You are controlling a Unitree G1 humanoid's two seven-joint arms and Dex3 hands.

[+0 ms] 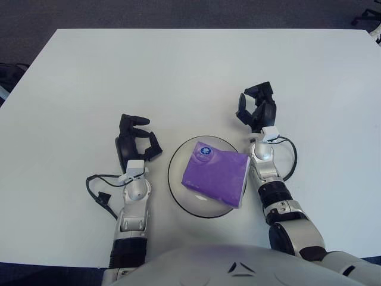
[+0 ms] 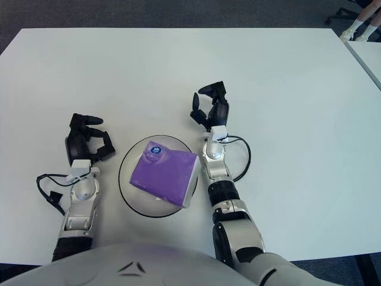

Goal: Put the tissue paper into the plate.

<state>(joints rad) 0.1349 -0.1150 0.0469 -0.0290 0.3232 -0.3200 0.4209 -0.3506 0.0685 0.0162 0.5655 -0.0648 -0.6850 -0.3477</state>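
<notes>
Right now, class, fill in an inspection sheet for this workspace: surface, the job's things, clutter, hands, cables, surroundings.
Surface: white table, bare apart from the items below.
Job's things: purple tissue pack lies in the plate, its right corner reaching over the rim.
Clutter: nothing seen.
Hands: left hand shows left of the plate, fingers loosely curled, holding nothing; right hand shows beyond the plate's right side, fingers curled with the tips a little apart, holding nothing.
Cables: black cable loops beside the left wrist; another black cable loops beside the right wrist.
Surroundings: dark floor beyond the table; the edge of a second table at the far right.
</notes>
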